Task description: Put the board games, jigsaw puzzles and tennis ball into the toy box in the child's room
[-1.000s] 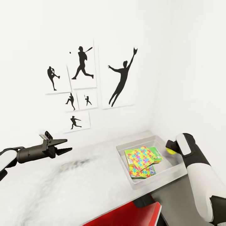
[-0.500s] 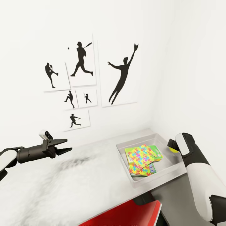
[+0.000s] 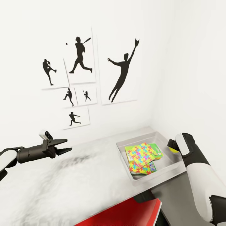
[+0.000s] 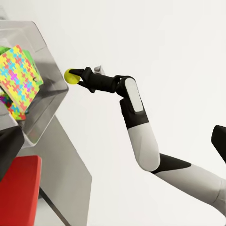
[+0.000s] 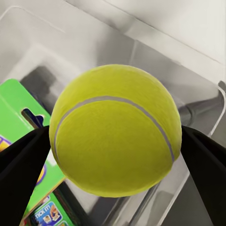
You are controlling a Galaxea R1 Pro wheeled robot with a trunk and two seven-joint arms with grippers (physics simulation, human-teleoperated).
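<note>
Over the last second the head camera has tipped and the wall pictures [image 3: 91,78] have slid in my view. My right gripper [image 5: 113,141] has crept slightly along the toy box [image 3: 124,147], with its jaws clamped on the tennis ball [image 3: 171,150] just above that box's far rim. I judge the release is close; a little further over the box's inside would be safer. Inside the toy box lie the jigsaw puzzles [image 3: 141,155] stacked on green-edged board games [image 3: 157,152]. My left gripper [image 3: 64,146] hangs well away from the toy box over the surface [image 3: 78,188], jaws apart and empty.
</note>
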